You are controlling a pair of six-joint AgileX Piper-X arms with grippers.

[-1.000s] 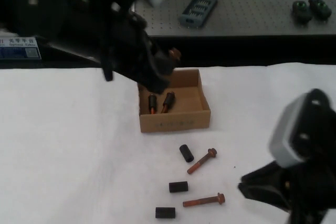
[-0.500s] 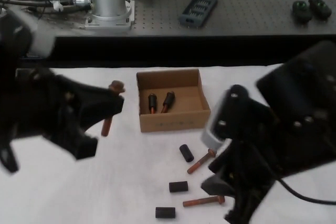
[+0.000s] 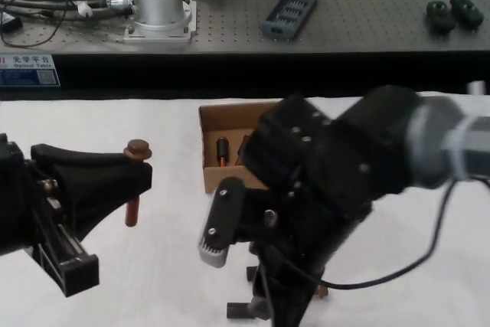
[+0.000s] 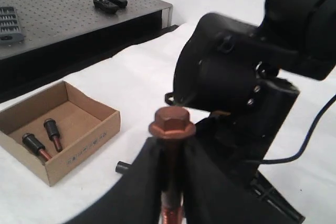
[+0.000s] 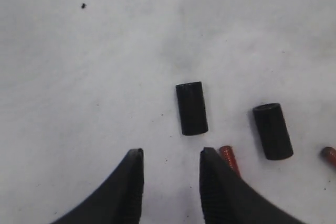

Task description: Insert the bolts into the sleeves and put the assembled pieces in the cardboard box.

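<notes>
Your left hand [image 4: 170,157] is clamped on a bolt [image 4: 171,123] held straight up, left of the cardboard box [image 4: 79,148], likely so a sleeve can slip on. Your right hand [image 5: 170,182] has its fingers [image 5: 128,187] apart over a sleeve [image 5: 191,108] on the tabletop [image 5: 79,77] near that box, ready to grab it.

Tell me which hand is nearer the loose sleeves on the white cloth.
Right. The right hand hangs open with a black sleeve just ahead of its fingertips. The left hand holds a bolt upright, off to the side of them.
</notes>
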